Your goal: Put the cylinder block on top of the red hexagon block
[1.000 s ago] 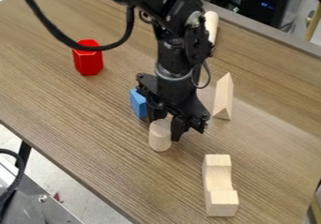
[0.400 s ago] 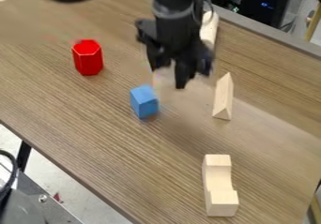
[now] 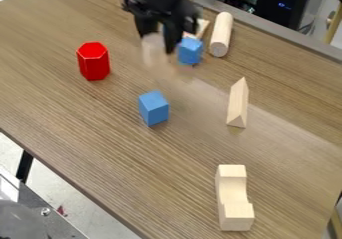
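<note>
My gripper hangs above the upper middle of the table, to the right of the red hexagon block and higher in the view. It is shut on the short wooden cylinder block, which looks blurred and hangs upright below the fingers. The red hexagon block stands upright on the table at the upper left, apart from the cylinder.
A blue block lies mid-table, another blue block right of the gripper. Beside that one lies a long wooden rod. A wooden triangular prism and a notched wooden block are on the right. The table's edge runs along the lower left.
The gripper has carried the cylinder up from the table's middle toward the top of the view, then leftward. The blue block near the top has come into sight. The hexagon has not moved.
</note>
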`<move>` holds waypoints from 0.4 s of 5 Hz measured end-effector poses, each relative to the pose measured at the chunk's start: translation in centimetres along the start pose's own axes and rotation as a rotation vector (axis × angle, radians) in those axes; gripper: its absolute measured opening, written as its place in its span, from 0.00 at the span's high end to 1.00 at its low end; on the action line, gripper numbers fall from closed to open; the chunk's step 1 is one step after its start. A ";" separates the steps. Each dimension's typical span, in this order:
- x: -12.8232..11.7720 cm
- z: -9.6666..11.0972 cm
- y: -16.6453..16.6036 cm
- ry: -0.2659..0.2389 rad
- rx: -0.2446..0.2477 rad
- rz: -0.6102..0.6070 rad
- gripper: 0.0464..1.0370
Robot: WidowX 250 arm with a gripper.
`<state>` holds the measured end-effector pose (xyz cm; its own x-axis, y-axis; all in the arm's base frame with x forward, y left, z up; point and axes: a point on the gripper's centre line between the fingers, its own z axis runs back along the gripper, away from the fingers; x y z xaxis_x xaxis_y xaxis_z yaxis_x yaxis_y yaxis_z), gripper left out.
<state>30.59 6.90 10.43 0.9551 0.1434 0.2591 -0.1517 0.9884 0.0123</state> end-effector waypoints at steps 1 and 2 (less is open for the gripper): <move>0.9 -0.1 3.0 0.005 0.007 0.055 0.57; 1.3 -0.1 5.2 0.019 0.010 0.092 0.57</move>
<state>31.05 12.23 10.72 0.9416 0.2343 0.2417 -0.2412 0.9705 -0.0012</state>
